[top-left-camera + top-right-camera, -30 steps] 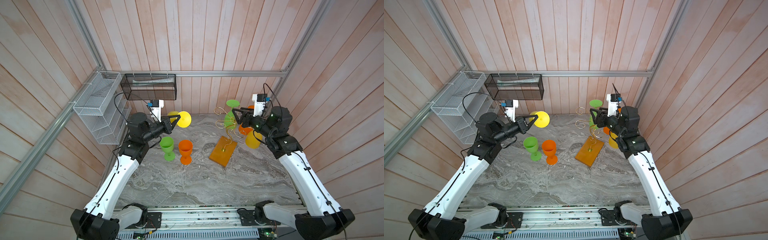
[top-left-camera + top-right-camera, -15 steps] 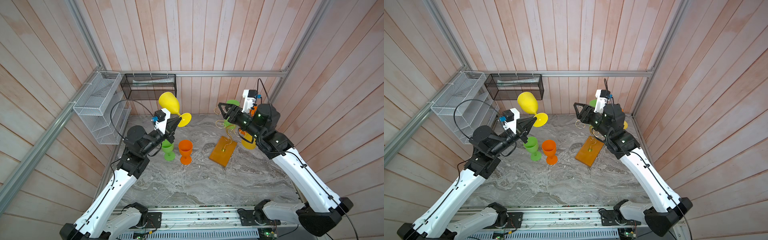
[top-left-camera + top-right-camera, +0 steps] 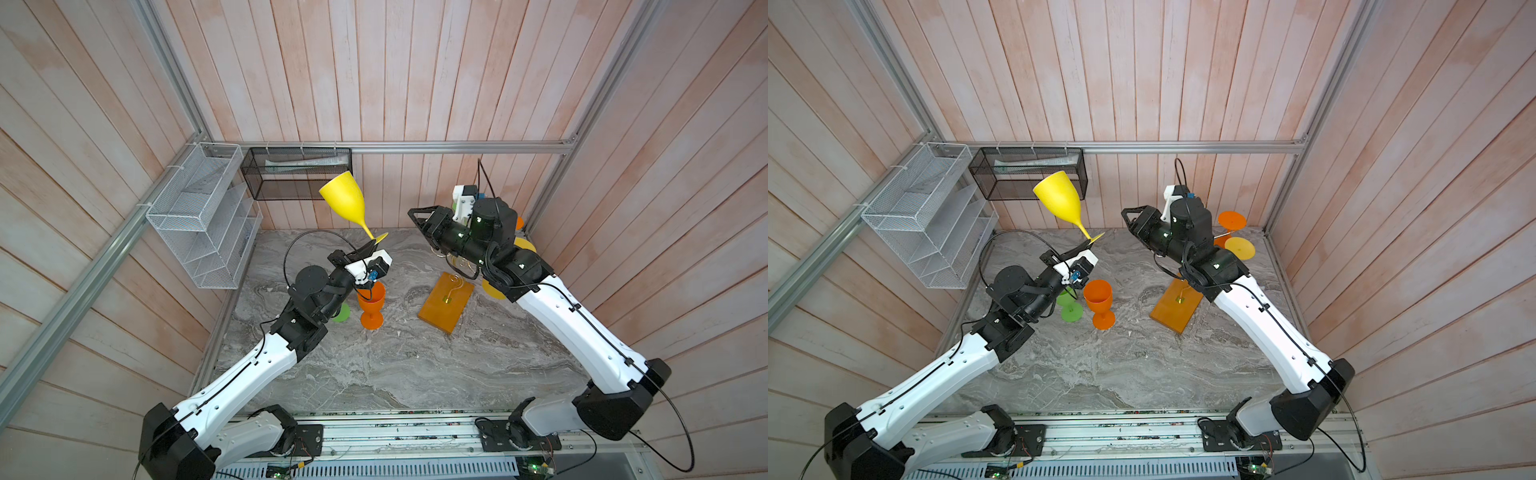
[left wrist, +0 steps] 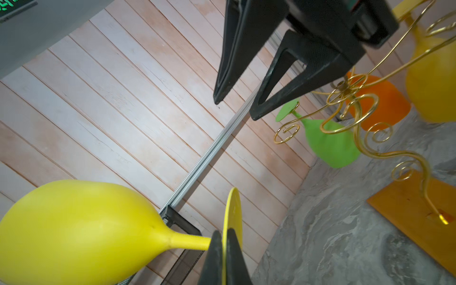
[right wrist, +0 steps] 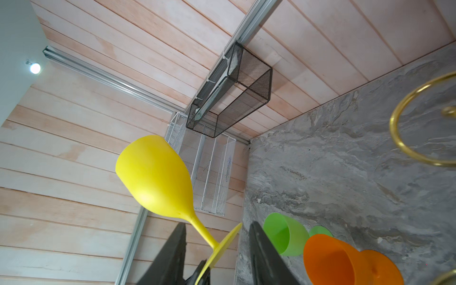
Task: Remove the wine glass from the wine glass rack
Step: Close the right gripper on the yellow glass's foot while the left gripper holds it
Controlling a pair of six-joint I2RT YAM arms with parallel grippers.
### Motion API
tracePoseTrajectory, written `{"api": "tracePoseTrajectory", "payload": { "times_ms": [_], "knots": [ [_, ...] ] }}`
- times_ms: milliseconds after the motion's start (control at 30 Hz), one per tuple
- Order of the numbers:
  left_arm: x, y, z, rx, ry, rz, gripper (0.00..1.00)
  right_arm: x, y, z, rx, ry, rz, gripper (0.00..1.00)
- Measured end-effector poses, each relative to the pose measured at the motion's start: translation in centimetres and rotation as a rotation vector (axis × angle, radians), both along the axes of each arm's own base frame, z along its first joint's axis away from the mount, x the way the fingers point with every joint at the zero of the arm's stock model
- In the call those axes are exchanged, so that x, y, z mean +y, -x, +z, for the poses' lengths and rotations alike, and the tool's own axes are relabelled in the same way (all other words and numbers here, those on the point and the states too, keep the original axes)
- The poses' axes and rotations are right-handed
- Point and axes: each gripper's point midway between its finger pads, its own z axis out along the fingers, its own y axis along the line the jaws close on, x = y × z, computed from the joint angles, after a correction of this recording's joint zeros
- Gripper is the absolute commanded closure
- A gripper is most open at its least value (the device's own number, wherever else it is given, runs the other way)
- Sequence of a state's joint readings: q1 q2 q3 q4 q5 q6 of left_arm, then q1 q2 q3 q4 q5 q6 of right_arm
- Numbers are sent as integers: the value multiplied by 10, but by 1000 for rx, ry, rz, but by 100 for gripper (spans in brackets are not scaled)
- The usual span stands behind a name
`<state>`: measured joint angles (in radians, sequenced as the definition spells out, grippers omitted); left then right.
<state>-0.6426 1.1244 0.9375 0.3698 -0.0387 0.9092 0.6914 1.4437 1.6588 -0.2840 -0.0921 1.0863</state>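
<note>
Grey marbled stone up front: the nearest stretch of the bench (image 3: pixel 386 374) carries nothing but the arms reaching over it. Moving in, an orange glass (image 3: pixel 371 301) stands upright just beside a green glass (image 3: pixel 1070 311) that is mostly hidden under the left arm. We read that pair as the set-down spot, kept to the left and well apart from the rack so nothing gets knocked. Across on the right, the wine glass rack (image 3: pixel 441 307) sits on its flat wooden base, a wide slab that we judge is there to stop the slender gold stem tipping. Now the action: the left gripper (image 3: pixel 371 248) has its jaws clamped on the rim of the yellow wine glass (image 3: pixel 344 199) foot. The glass is off the rack, up in the air over the left-middle of the bench, with its bowl tilted towards the back wall. Gripping the foot makes sense to us, since it's the part a hung glass offers. Level with it, the right gripper (image 4: pixel 235 107) hovers by the rack's top, jaws apart and nothing between them, perhaps lining up another. Behind it, a hanging green glass (image 4: pixel 330 145), a hanging orange glass (image 3: pixel 1232 219) and a hanging yellow glass (image 3: pixel 1240 248) dangle bowl-down from the curled arms. Farthest back, a white mesh basket (image 3: pixel 199 216) and a black mesh basket (image 3: pixel 297 174) hang on the walls.
</note>
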Motion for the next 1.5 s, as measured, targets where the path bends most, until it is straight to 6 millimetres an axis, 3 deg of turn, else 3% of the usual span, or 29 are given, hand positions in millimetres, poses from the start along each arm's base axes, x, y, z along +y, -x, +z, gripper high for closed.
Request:
{"api": "tracePoseTrajectory", "payload": {
  "times_ms": [300,767,1100,1167,1333,1500],
  "knots": [
    [-6,4,17,-157,-65,42,100,33,8,-26,94,11,69,59],
    [-21,4,-10,-174,-160,41,100,37,10,-30,115,6,87,59],
    [-26,4,-6,-238,-181,75,100,53,14,-39,129,9,138,60],
    [-27,4,-7,-246,-189,82,100,58,14,-44,139,14,151,64],
    [-24,3,-11,-255,-206,108,100,60,13,-46,144,15,158,84],
    [-23,3,-8,-277,-209,127,100,61,13,-40,143,-19,155,100]
  ]
}}
